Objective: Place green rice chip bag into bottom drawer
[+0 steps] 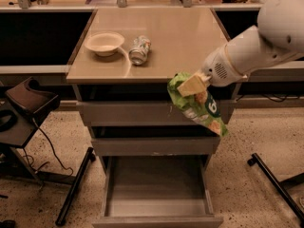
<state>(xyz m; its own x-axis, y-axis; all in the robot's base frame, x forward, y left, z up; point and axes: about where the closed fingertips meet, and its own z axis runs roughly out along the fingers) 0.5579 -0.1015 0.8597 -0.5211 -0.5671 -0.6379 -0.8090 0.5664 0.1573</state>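
Out past the front right edge of the tabletop (pixel 180 32), at the end of a white arm (pixel 256 42) reaching in from the right: the hand (pixel 190 85), its pale fingers (pixel 194 83) pressed onto the crumpled top of the green rice chip bag (pixel 203 109). Bag off every surface, hanging slantwise down and to the right, across the right part of the top drawer (pixel 128 113) front, its lower end level with the gap above the middle drawer (pixel 152 146). Below, pulled well out toward the camera, the bottom drawer (pixel 156 189), grey floor bare, with the bag high above and toward its right side. On the tabletop, left of centre, a pale bowl (pixel 104 43) standing upright and, just beside it to the right, a silver-green can (pixel 139 50) lying on its side, the two close but whether touching cannot be told. Left of the cabinet, a dark seat (pixel 28 101) with a cable trailing to the speckled floor; at lower right, a black bar (pixel 275 184) lying across that floor.
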